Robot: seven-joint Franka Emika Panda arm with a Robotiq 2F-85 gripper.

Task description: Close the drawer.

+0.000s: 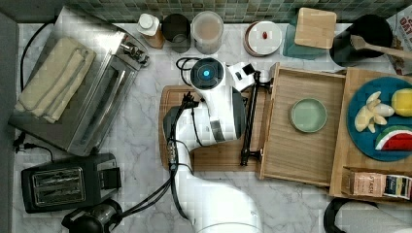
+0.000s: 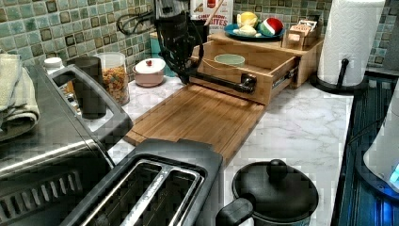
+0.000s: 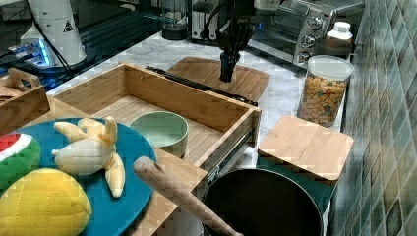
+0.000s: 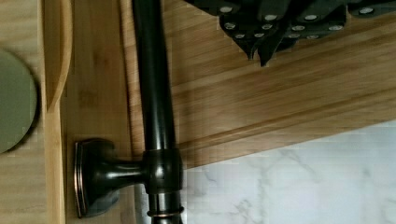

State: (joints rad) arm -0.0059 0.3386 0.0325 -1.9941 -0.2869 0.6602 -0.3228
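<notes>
While drawer [image 1: 301,155] stands open, green bowl [image 1: 308,115] sits inside.

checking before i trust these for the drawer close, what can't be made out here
- Claw: its tips are dark against the cutting board in the right view; the robot's own arm covers it in the top view. Still, it is practically shut.
- Contact with the drawer handle: not settled; the wrist view cuts the claw off at the edge.
- Drawer rails: the top view hides them under the wooden top.
- Box labels: too small to read.
</notes>
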